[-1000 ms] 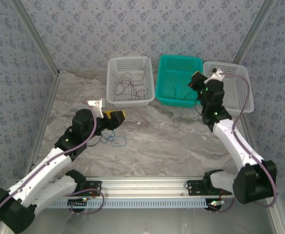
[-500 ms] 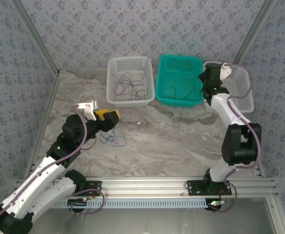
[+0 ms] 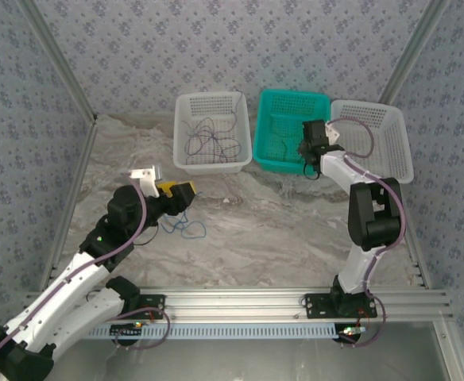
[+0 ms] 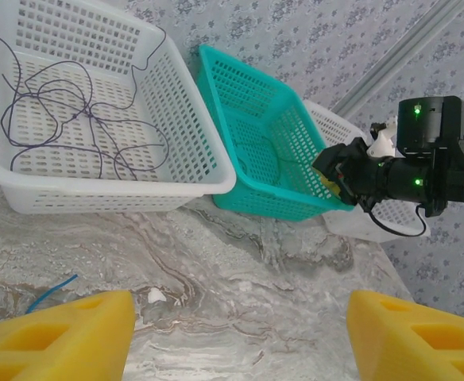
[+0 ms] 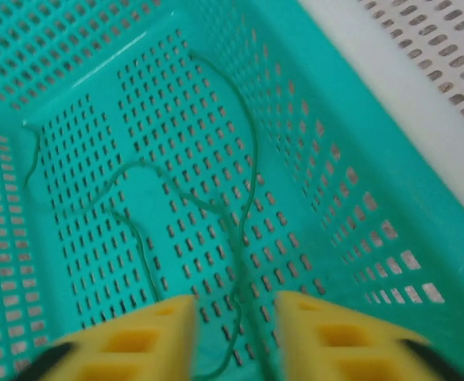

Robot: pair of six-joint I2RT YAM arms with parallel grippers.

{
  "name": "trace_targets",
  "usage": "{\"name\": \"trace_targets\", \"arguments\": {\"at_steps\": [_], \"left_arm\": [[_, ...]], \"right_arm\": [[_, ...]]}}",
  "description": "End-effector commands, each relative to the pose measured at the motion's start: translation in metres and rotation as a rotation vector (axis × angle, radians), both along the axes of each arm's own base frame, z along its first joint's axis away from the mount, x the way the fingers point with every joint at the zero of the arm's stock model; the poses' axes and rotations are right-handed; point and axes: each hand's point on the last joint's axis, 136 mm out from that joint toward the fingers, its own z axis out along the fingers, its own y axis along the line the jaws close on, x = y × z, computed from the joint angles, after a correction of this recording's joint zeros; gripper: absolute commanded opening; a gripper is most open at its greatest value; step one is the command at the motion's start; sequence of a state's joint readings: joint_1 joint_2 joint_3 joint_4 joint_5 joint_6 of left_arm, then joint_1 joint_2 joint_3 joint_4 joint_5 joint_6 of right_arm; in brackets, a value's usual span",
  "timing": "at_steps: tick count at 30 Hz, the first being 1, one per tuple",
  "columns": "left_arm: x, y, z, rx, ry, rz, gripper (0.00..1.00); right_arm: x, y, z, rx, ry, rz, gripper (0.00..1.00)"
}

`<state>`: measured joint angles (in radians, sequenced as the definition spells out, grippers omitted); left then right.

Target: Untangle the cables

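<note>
Seen from above, left gripper (image 3: 178, 192) at about 9 o'clock of the table (image 3: 280, 230), high over the marble surface and pointing toward 2 o'clock. In the left wrist view, yellow fingers (image 4: 57, 337) standing wide apart, gripping nothing, with bare table between them. Blue cable (image 3: 183, 227) lying loose on the table at 6 o'clock of this gripper, near it, and apart from it as far as can be seen. One end of the same cable visible from the left wrist at 11 o'clock of the left finger, just beside it.

Dark purple cables (image 3: 210, 136) resting in a loose tangle on the floor of the white basket (image 3: 212, 164), at 1 o'clock of the left gripper and well apart from it.

Right gripper (image 3: 307, 151) over the teal basket (image 3: 294, 94), toward its 4 o'clock corner, near the wall that stands beside the second white basket (image 3: 375, 147). From the right wrist, fingers partly open, with a narrow gap between the two yellow pads. Teal-green cable (image 5: 186, 197) spread in loops on the floor of the teal basket, at 12 o'clock of the fingertips, with one strand running down into the gap between them. Not pinched, as far as can be judged; touching a pad or not, cannot tell.
</note>
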<state>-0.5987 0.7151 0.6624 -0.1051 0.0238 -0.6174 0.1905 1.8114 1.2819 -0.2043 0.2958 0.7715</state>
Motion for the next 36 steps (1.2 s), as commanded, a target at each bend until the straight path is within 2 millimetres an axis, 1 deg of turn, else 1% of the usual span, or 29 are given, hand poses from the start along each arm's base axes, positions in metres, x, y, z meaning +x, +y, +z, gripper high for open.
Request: {"name": "trace_targets", "arguments": {"at_steps": [1, 3, 7, 10, 11, 12, 13, 14, 16, 17, 18, 20, 21, 22, 23, 24, 26, 27, 28, 31, 33, 36], "left_arm": [[-0.001, 0.003, 0.001, 0.006, -0.010, 0.014, 0.71], [0.000, 0.004, 0.000, 0.012, -0.007, 0.023, 0.71], [0.004, 0.014, -0.009, 0.025, 0.030, 0.088, 0.71], [0.008, 0.032, -0.024, 0.039, 0.086, 0.198, 0.71], [0.009, 0.039, -0.031, 0.044, 0.111, 0.244, 0.72], [0.010, 0.047, -0.038, 0.048, 0.134, 0.287, 0.78], [0.010, 0.052, -0.044, 0.056, 0.154, 0.318, 0.80], [0.010, 0.060, -0.054, 0.072, 0.182, 0.360, 0.82], [0.009, 0.076, -0.071, 0.104, 0.250, 0.438, 0.84], [0.008, 0.085, -0.081, 0.123, 0.293, 0.475, 0.85], [0.007, 0.091, -0.091, 0.146, 0.332, 0.499, 0.85], [0.004, 0.102, -0.109, 0.168, 0.399, 0.543, 0.85], [0.001, 0.106, -0.119, 0.170, 0.435, 0.564, 0.84], [0.000, 0.108, -0.126, 0.168, 0.459, 0.572, 0.84], [-0.002, 0.109, -0.134, 0.160, 0.484, 0.578, 0.84], [-0.005, 0.110, -0.144, 0.154, 0.516, 0.590, 0.83], [-0.011, 0.114, -0.162, 0.149, 0.584, 0.627, 0.79], [-0.013, 0.115, -0.168, 0.170, 0.612, 0.629, 0.77], [-0.013, 0.111, -0.172, 0.195, 0.626, 0.601, 0.76], [-0.009, 0.083, -0.183, 0.232, 0.654, 0.431, 0.71], [-0.007, 0.068, -0.189, 0.257, 0.650, 0.345, 0.71], [-0.004, 0.059, -0.196, 0.347, 0.612, 0.262, 0.68]], "right_arm": [[-0.003, -0.003, 0.028, -0.025, -0.024, -0.009, 0.59], [-0.009, -0.010, 0.050, -0.046, -0.049, -0.031, 0.69], [-0.016, -0.014, 0.096, -0.049, -0.138, -0.029, 0.75], [-0.023, -0.003, 0.131, -0.001, -0.215, 0.025, 0.76], [-0.025, 0.011, 0.143, 0.051, -0.244, 0.091, 0.76], [-0.029, 0.035, 0.156, 0.119, -0.279, 0.204, 0.76], [-0.034, 0.060, 0.165, 0.175, -0.311, 0.309, 0.76], [-0.045, 0.092, 0.171, 0.226, -0.331, 0.451, 0.75], [-0.072, 0.151, 0.176, 0.295, -0.343, 0.669, 0.75], [-0.090, 0.180, 0.173, 0.281, -0.329, 0.780, 0.75], [-0.107, 0.204, 0.166, 0.262, -0.307, 0.862, 0.75], [-0.139, 0.245, 0.152, 0.222, -0.275, 1.009, 0.75], [-0.152, 0.259, 0.142, 0.194, -0.253, 1.053, 0.75], [-0.160, 0.269, 0.133, 0.173, -0.239, 1.071, 0.75], [-0.169, 0.282, 0.126, 0.166, -0.230, 1.098, 0.75], [-0.180, 0.289, 0.099, 0.168, -0.181, 1.113, 0.75], [-0.196, 0.308, 0.074, 0.215, -0.132, 1.170, 0.75], [-0.204, 0.316, 0.060, 0.226, -0.091, 1.199, 0.75], [-0.208, 0.320, 0.047, 0.221, -0.054, 1.209, 0.75], [-0.219, 0.330, 0.015, 0.195, 0.028, 1.236, 0.75], [-0.220, 0.329, 0.000, 0.179, 0.075, 1.223, 0.74], [-0.217, 0.321, -0.015, 0.166, 0.121, 1.182, 0.74]]}}
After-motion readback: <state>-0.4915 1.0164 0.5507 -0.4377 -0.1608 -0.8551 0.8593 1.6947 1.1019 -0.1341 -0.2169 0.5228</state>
